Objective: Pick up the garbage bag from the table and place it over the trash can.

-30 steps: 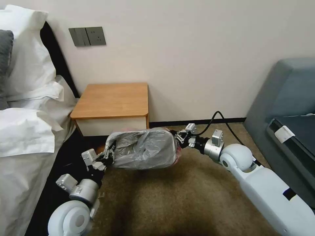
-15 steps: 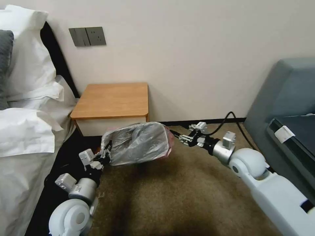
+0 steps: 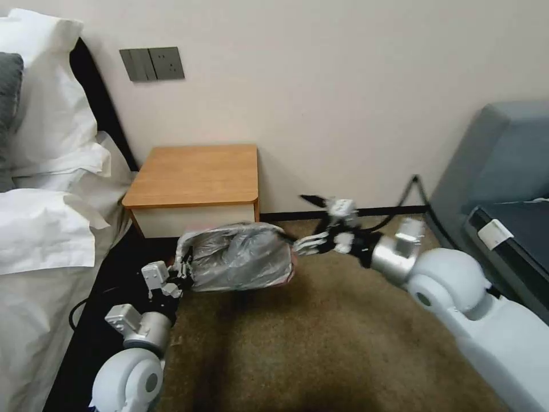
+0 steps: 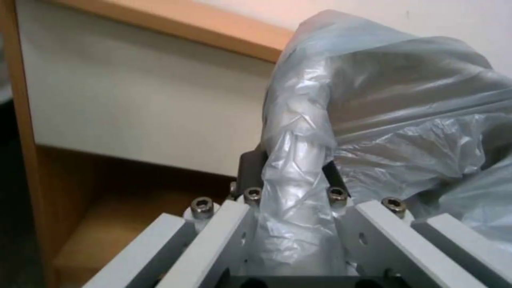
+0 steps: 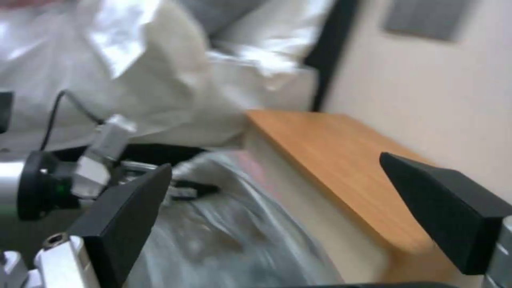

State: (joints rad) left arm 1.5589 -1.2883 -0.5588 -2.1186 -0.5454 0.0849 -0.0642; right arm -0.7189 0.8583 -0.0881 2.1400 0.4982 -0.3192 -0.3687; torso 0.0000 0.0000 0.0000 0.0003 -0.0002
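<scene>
The garbage bag (image 3: 240, 257) is spread over the rim of the pinkish trash can just in front of the table (image 3: 194, 174), pinched only by the left gripper (image 3: 184, 270). It could slip free. The right gripper (image 3: 313, 224), fingers spread, reaches in beside the bag's far edge.

garbage bag (image 3: 240, 257): thin, crinkly, shiny see-through grey plastic | table (image 3: 194, 174): smooth matt orange-brown wood top, plain white front | left gripper (image 4: 291, 188): pale grey metal bars, shiny screws | right gripper (image 5: 288, 216): matt black pads | floor carpet (image 3: 320, 343): rough brown fuzzy cloth | bedding (image 3: 46, 217): soft white cloth
</scene>
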